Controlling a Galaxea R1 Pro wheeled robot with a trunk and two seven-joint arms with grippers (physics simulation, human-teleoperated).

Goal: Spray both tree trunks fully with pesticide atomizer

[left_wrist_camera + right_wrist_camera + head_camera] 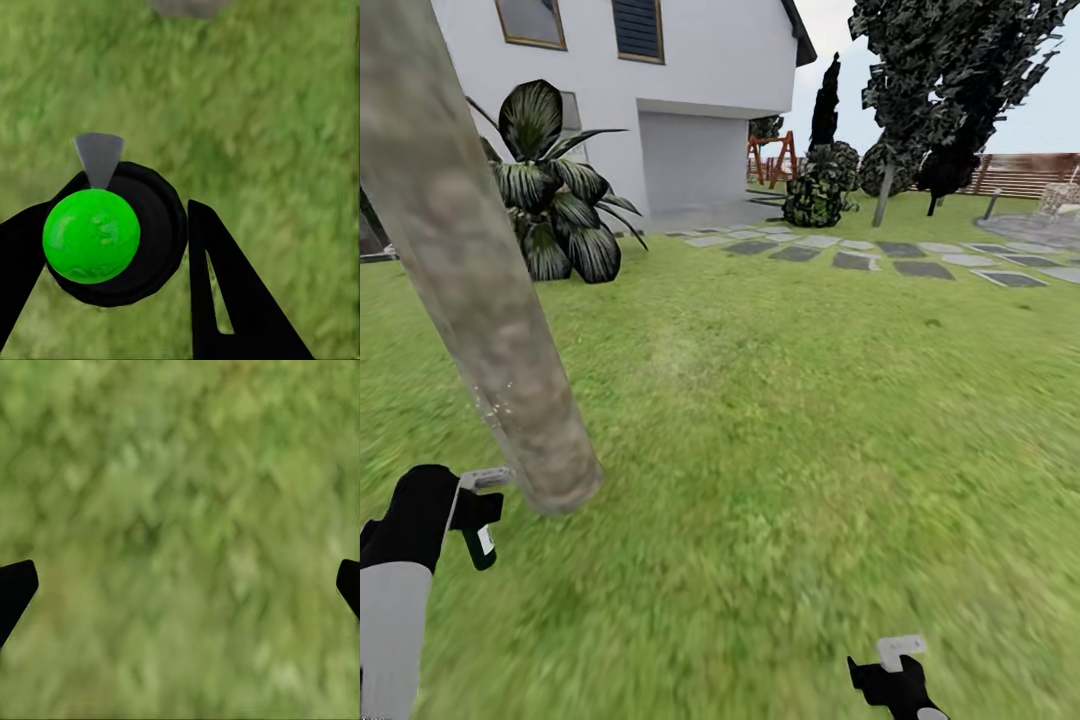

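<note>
While the left gripper (472, 515) clamps the pesticide atomizer (481, 540) between its black fingers (225, 292), the bottle hangs low at the robot's left side, just short of the foot of the tree trunk (480, 300). Seen along the left wrist, the bottle's dark round body sits between the fingers with a bright green disc (91, 235) on it and a grey wedge (98, 156) pointing away over the grass (270, 112). That pale mottled trunk leans up and out of view at the upper left. Over on the right, the right gripper (895, 672) hangs low above the lawn (780, 420), its fingertips (15, 589) spread wide with nothing between them. Farther off lie grey stepping stones (900, 258), a broad-leaved plant (555, 195), the white house (690, 110) and a slatted fence (1030, 172).
</note>
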